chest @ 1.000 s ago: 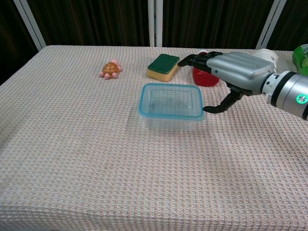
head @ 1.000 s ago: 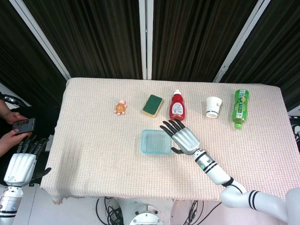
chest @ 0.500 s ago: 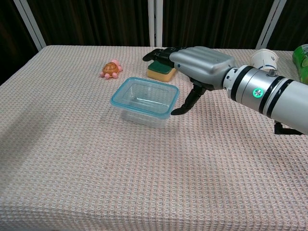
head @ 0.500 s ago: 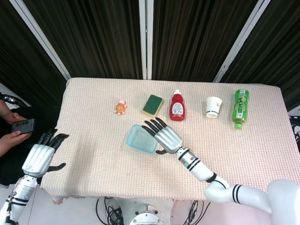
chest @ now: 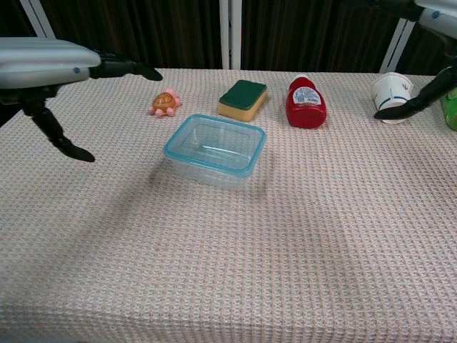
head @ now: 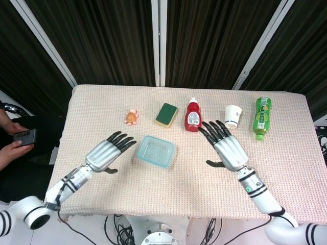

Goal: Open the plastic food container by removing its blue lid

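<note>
The right hand had been withdrawn, fingers spread, empty; the left hand, likewise spread, was brought beside the clear rectangular blue-lidded plastic container; lid unremoved.

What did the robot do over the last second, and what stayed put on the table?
The right robot hand pushed the container leftward, turning it askew, then drew back to the right, away from it. The left robot hand came in from beside the table and now hovers open just left of the container. Its blue lid is still on. The toy, sponge, bottles and cup stayed put.
</note>
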Controlling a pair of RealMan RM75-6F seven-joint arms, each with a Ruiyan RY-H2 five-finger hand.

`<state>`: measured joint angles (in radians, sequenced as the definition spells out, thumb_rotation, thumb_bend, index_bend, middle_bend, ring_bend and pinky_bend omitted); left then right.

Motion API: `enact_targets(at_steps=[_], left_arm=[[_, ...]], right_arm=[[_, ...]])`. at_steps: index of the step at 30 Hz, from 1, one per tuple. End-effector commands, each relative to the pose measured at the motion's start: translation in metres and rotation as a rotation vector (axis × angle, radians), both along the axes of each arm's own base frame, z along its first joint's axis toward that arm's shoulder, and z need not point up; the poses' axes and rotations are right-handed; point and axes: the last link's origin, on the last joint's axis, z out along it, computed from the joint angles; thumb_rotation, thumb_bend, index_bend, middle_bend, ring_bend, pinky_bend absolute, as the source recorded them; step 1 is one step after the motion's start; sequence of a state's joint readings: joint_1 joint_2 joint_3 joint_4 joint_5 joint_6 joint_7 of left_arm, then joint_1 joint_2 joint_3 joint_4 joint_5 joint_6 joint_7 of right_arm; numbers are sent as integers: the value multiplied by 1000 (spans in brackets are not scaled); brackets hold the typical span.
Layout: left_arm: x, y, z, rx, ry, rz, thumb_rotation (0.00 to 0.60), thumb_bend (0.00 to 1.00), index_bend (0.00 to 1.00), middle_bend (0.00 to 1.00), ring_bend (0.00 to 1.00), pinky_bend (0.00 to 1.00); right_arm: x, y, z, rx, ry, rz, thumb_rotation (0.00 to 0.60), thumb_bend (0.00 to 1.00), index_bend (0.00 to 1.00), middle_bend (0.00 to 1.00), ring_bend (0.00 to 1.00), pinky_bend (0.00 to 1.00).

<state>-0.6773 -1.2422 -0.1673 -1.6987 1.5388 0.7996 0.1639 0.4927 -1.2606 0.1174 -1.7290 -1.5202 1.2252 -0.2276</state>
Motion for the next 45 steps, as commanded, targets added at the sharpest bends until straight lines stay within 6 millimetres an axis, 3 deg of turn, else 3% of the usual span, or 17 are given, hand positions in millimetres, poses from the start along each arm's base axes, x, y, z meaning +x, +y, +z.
enact_targets(at_steps=[1, 8, 13, 27, 38, 45], left_arm=[[48, 22, -35, -80, 49, -28, 600, 0, 31, 0, 0, 0], [63, 48, -61, -107, 146, 34, 600, 0, 24, 0, 0, 0], [69, 56, -69, -147, 164, 133, 600, 0, 21, 0, 0, 1], [87, 60, -82, -184, 184, 221, 600, 0, 17, 0, 0, 16], [86, 66, -81, -169, 177, 271, 600, 0, 15, 0, 0, 23], [88, 67, -89, -181, 181, 281, 600, 0, 22, 69, 16, 117]], right_arm=[[-11, 13, 7, 0, -2, -26, 600, 0, 0, 38, 0, 0], [-24, 20, 6, 14, -15, -48, 600, 0, 0, 38, 0, 0], [-30, 21, 2, 21, -17, -54, 600, 0, 0, 38, 0, 0], [-39, 19, -6, 45, -23, -65, 600, 0, 0, 40, 0, 0], [-37, 23, -15, 80, -5, -38, 600, 0, 0, 67, 0, 0], [-30, 24, -26, 109, -8, -8, 600, 0, 0, 99, 0, 0]])
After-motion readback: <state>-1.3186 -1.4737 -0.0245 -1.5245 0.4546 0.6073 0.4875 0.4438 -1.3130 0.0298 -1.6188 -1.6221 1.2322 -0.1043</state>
